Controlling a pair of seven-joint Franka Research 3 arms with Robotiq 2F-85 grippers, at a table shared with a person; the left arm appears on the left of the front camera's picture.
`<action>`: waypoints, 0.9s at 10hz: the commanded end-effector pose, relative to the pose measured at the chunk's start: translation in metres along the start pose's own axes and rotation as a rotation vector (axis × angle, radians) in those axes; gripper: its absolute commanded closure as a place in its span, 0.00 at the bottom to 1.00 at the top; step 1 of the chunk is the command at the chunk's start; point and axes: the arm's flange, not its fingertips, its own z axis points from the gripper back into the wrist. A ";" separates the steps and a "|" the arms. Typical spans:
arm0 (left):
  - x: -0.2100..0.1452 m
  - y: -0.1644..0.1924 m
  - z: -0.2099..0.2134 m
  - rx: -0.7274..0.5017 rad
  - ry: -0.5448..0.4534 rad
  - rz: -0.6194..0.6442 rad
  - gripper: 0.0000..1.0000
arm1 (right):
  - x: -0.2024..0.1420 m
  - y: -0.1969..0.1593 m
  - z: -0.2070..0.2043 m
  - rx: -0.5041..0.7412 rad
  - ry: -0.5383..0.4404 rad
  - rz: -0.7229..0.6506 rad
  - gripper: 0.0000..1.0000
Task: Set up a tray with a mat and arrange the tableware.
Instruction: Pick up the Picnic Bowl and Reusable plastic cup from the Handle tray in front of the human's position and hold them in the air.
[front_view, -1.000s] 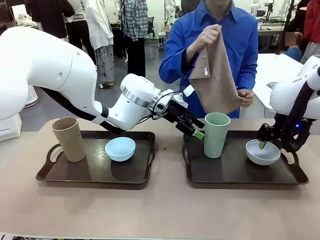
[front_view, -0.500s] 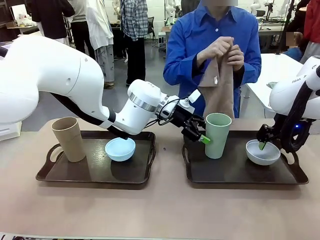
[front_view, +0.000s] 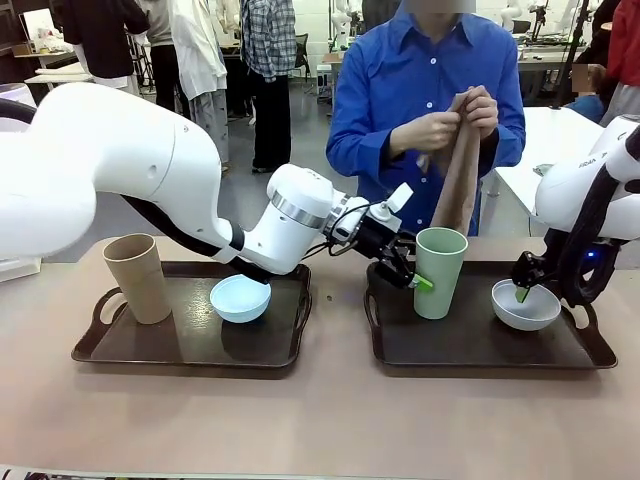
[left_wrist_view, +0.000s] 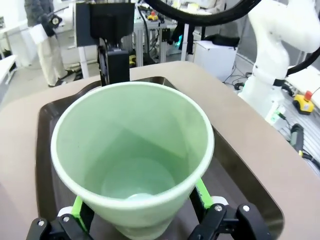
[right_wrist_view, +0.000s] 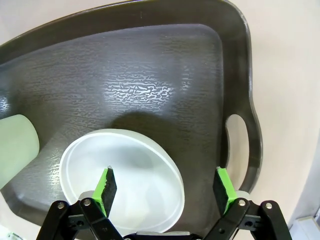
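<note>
The sage green tumbler (front_view: 441, 272) stands upright at the left end of the right tray (front_view: 480, 342). My left gripper (front_view: 414, 277) reaches across to it, open, with the green tumbler (left_wrist_view: 135, 150) between its pads (left_wrist_view: 202, 189). My right gripper (front_view: 522, 290) is open and straddles the right rim of the grey-white bowl (front_view: 526, 308). One finger is inside the bowl (right_wrist_view: 125, 172) and one is outside it. On the left tray (front_view: 190, 345) stand the tan tumbler (front_view: 138, 278) and the light blue bowl (front_view: 240, 297). The person holds a brown mat (front_view: 460, 180) in both hands.
The two dark trays lie side by side on the beige table (front_view: 320, 420), with a narrow gap between them. The right tray's handle opening (right_wrist_view: 240, 145) is just beyond my right gripper. The person stands close behind the right tray.
My left gripper has moved right and closed in around the green tumbler, which has shifted slightly right. The person has gathered the hanging mat with both hands. The right arm is still.
</note>
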 end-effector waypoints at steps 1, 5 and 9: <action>0.005 0.009 -0.013 0.008 0.006 -0.043 0.00 | 0.008 0.004 -0.005 0.019 0.015 0.017 0.00; 0.007 0.013 -0.030 0.003 0.021 -0.051 0.54 | 0.008 0.004 -0.009 0.029 0.007 0.046 0.59; 0.007 0.010 -0.021 0.029 0.018 -0.040 1.00 | 0.005 0.002 -0.007 0.017 0.005 0.051 1.00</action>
